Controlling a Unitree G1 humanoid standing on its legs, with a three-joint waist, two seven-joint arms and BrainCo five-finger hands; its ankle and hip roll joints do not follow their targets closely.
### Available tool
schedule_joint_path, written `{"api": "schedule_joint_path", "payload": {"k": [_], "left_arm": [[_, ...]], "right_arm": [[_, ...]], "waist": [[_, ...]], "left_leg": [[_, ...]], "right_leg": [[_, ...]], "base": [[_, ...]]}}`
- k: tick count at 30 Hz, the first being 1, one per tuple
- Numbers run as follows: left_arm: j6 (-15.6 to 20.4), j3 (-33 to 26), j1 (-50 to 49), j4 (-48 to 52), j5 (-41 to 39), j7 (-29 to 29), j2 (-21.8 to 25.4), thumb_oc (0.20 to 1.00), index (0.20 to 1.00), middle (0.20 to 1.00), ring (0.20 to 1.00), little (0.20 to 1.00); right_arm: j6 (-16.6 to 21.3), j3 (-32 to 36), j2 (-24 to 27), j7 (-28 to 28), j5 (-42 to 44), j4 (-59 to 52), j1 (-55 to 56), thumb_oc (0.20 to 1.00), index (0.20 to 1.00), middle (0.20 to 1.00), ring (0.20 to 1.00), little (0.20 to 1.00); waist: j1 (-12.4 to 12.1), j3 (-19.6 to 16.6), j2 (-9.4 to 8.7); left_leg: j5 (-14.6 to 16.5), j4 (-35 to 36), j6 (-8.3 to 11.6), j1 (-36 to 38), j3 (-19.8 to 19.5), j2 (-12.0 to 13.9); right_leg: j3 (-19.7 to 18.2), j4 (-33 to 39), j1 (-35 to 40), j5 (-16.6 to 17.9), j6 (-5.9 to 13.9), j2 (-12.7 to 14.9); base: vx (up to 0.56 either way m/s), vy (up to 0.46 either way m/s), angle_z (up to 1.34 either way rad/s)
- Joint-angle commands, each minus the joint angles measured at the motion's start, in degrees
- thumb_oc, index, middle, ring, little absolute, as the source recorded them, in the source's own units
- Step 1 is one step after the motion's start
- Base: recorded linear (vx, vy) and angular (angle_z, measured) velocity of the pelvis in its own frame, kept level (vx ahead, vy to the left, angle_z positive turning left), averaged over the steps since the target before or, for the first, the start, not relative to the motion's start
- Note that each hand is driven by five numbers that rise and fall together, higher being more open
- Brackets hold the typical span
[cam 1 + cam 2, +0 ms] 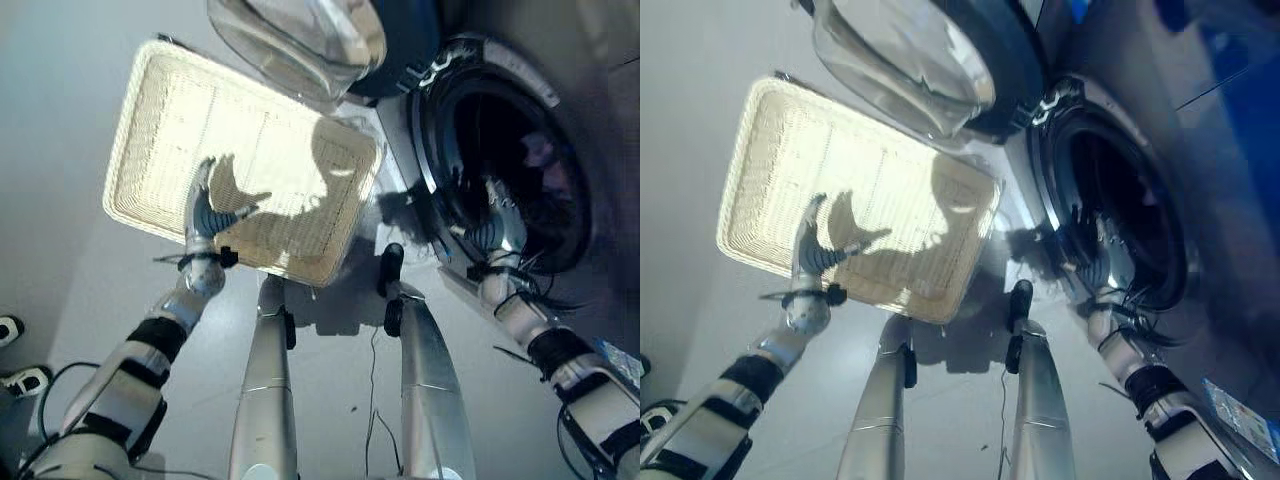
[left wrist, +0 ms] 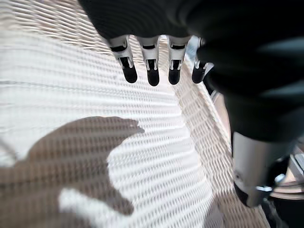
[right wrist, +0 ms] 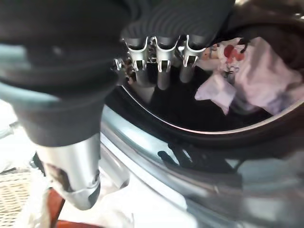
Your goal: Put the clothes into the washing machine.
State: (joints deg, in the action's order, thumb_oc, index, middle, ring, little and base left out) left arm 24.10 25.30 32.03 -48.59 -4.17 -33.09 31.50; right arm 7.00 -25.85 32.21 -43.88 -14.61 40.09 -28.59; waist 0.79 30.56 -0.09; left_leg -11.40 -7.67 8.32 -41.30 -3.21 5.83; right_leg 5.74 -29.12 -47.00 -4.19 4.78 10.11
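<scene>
On your left, the left hand (image 1: 207,215) hangs over the near edge of the white woven basket (image 1: 160,110), fingers straight and spread, thumb out to the side, holding nothing. The basket lies flat on the grey floor (image 1: 60,150), its long axis running from far left toward the washing machine (image 1: 500,150); in the left wrist view its woven bottom is bare under the fingertips (image 2: 153,76). Between basket and drum, the machine's round glass door (image 1: 300,40) stands swung open above the basket's far right corner. To your right, the right hand (image 1: 497,222) sits at the lower rim of the drum opening, fingers relaxed and reaching in, gripping nothing. The clothes (image 3: 259,78) are already inside the drum: a crumpled pale pink-white bundle with small red print, lying toward the back, apart from the fingers (image 3: 163,71). Its lie has no clear long axis.
</scene>
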Motion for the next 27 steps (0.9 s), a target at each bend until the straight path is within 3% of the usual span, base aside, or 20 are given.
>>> {"api": "schedule_joint_path", "payload": {"k": [1, 2, 5, 9, 10, 11, 13, 16, 20, 27], "left_arm": [[1.2, -3.2, -3.5, -5.1, -3.9, 8.1, -2.1, 1.000, 1.000, 1.000, 1.000, 1.000], [1.2, -2.7, -6.6, -7.6, -2.9, 11.1, -3.2, 1.000, 1.000, 1.000, 1.000, 1.000], [1.0, -2.8, -10.7, -9.8, -2.5, 14.6, -5.1, 1.000, 1.000, 1.000, 1.000, 1.000], [-1.0, -3.9, -17.9, -13.5, -0.7, 20.3, -8.4, 1.000, 1.000, 1.000, 1.000, 1.000], [-1.7, -5.0, -20.2, -15.3, -0.1, 23.0, -9.6, 1.000, 1.000, 1.000, 1.000, 1.000], [-1.7, -5.2, -20.7, -15.5, 0.0, 23.4, -9.8, 1.000, 1.000, 1.000, 1.000, 1.000], [-2.3, -6.4, -23.8, -18.5, 0.1, 26.9, -11.4, 1.000, 1.000, 1.000, 1.000, 1.000], [-3.6, -7.9, -25.8, -21.0, 1.3, 29.2, -12.5, 1.000, 1.000, 1.000, 1.000, 1.000], [-6.9, -9.4, -27.6, -23.9, 2.8, 33.7, -13.7, 1.000, 1.000, 1.000, 1.000, 1.000], [-9.6, -11.4, -29.1, -26.3, 3.4, 36.1, -14.1, 1.000, 1.000, 1.000, 1.000, 1.000]], "right_arm": [[4.8, -1.3, -0.2, 3.3, -0.1, 1.9, 3.4, 1.000, 1.000, 1.000, 1.000, 1.000], [6.0, -1.0, -1.6, 5.8, 0.8, 4.4, 5.9, 1.000, 1.000, 1.000, 1.000, 1.000], [7.5, -0.1, -3.5, 9.8, 2.9, 8.0, 9.4, 1.000, 1.000, 1.000, 1.000, 1.000], [9.6, 2.2, -7.0, 17.1, 5.9, 17.3, 16.1, 1.000, 1.000, 1.000, 1.000, 1.000], [9.6, 4.2, -8.8, 21.6, 8.7, 21.4, 18.1, 1.000, 1.000, 1.000, 1.000, 1.000], [9.6, 4.6, -9.1, 22.8, 10.2, 22.1, 18.5, 1.000, 1.000, 1.000, 1.000, 1.000], [6.0, 7.9, -12.0, 29.7, 13.6, 27.6, 20.7, 1.000, 1.000, 1.000, 1.000, 1.000], [0.7, 10.8, -14.2, 36.0, 18.2, 32.1, 22.1, 1.000, 1.000, 1.000, 1.000, 1.000], [-4.1, 15.2, -16.3, 39.2, 21.7, 36.8, 23.6, 1.000, 1.000, 1.000, 1.000, 1.000], [-7.7, 17.6, -16.9, 40.9, 20.3, 41.2, 24.8, 1.000, 1.000, 1.000, 1.000, 1.000]], "waist": [[-0.5, -0.8, -0.14], [-1.0, -0.8, 0.22], [-1.5, -0.8, 0.46], [-2.1, -8.0, 0.27], [-2.2, -11.1, 0.09], [-2.2, -11.5, 0.09], [-2.5, -15.9, 0.10], [-2.9, -19.4, 0.21], [-3.2, -23.9, 0.44], [-2.6, -26.9, 0.44]], "left_leg": [[8.7, -5.2, -4.39, 8.3, 4.2, -3.7], [8.5, -3.0, -4.25, 14.1, 4.4, -3.6], [8.2, -0.2, -4.11, 21.1, 4.5, -3.5], [7.7, 5.2, -3.73, 29.8, 4.9, -3.0], [7.6, 6.8, -3.66, 32.8, 5.1, -2.9], [7.6, 7.2, -3.65, 33.5, 5.2, -2.8], [7.7, 8.5, -3.68, 36.9, 5.3, -2.6], [7.7, 10.2, -3.68, 40.0, 5.4, -2.3], [7.7, 12.6, -3.38, 43.7, 5.8, -1.9], [9.1, 12.7, -3.51, 46.4, 7.0, -1.5]], "right_leg": [[1.7, 13.1, 11.5, 7.8, 1.90, -1.6], [2.0, 15.0, 17.4, 7.7, 2.25, -1.1], [1.7, 17.7, 24.7, 8.0, 2.77, -0.5], [2.5, 22.7, 34.4, 8.0, 3.31, 0.3], [2.9, 24.4, 37.9, 8.1, 3.37, 0.3], [3.0, 24.7, 38.6, 8.1, 3.37, 0.3], [3.3, 26.0, 42.0, 8.2, 3.46, 0.4], [3.7, 27.5, 44.9, 8.3, 3.60, 0.5], [4.5, 30.4, 49.1, 8.8, 3.87, 0.4], [3.6, 31.2, 51.6, 8.1, 3.71, 0.4]], "base": [[0.00, -0.005, 0.05], [0.00, -0.002, 0.06], [0.05, 0.007, 0.05], [0.20, -0.010, 0.01], [0.23, -0.021, 0.13], [0.30, 0.004, 0.16], [0.26, 0.023, 0.08], [0.18, 0.017, 0.05], [0.19, 0.023, 0.02], [0.08, 0.035, -0.04]]}}
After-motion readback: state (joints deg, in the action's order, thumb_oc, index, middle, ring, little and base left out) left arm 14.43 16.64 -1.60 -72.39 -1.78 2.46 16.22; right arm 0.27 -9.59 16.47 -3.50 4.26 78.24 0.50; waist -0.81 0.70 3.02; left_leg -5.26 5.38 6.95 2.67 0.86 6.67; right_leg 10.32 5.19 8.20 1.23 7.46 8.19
